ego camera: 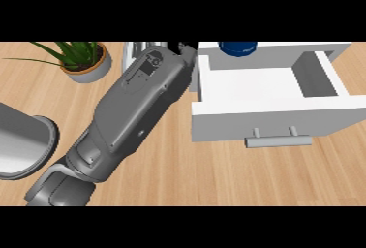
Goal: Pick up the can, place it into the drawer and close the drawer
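A smooth grey forearm (132, 106) slants across the pale wood-grain counter (214, 174), and only a black sliver of the left hand (185, 47) shows, so I cannot tell how its fingers stand. The boxy white drawer (265, 118) is open, with 1 grey bar handle (279, 141). The round dark-blue can (238, 47) is at its far edge; a leafy potted plant (89, 68) and a curved metal vessel (25, 140) are at the left.
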{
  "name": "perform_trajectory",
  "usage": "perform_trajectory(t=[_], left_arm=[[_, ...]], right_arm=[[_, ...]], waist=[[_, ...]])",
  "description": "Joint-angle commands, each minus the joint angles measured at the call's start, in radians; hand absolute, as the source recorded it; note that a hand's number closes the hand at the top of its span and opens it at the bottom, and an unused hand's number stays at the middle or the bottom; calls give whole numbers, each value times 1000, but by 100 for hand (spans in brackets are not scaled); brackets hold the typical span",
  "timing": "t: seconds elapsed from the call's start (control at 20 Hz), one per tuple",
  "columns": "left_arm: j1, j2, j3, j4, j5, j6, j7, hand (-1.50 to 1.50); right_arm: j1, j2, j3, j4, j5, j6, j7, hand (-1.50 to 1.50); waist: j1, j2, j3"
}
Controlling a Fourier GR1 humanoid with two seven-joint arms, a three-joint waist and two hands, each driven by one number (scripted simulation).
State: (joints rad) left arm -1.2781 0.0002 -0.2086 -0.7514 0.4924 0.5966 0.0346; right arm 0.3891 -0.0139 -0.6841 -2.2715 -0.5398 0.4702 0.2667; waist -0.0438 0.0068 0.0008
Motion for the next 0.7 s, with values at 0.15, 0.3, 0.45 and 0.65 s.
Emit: perform_trajectory(t=[0.15,0.3,0.45,0.65], left_arm=[[-95,0,-87,91,141,44,-13,150],[-87,0,-165,114,178,78,-39,150],[-136,0,-201,153,236,113,-54,150],[-144,0,-221,210,286,85,-90,150]], right_arm=[[31,13,-10,-50,-17,4,15,-150],[-45,-40,-2,-30,-16,-54,76,-150],[-28,-1,35,-92,-13,-56,97,-150],[-41,13,50,10,52,-13,-3,-150]], waist=[[-10,-1,0],[-5,1,0],[-26,5,0],[-31,9,2]])
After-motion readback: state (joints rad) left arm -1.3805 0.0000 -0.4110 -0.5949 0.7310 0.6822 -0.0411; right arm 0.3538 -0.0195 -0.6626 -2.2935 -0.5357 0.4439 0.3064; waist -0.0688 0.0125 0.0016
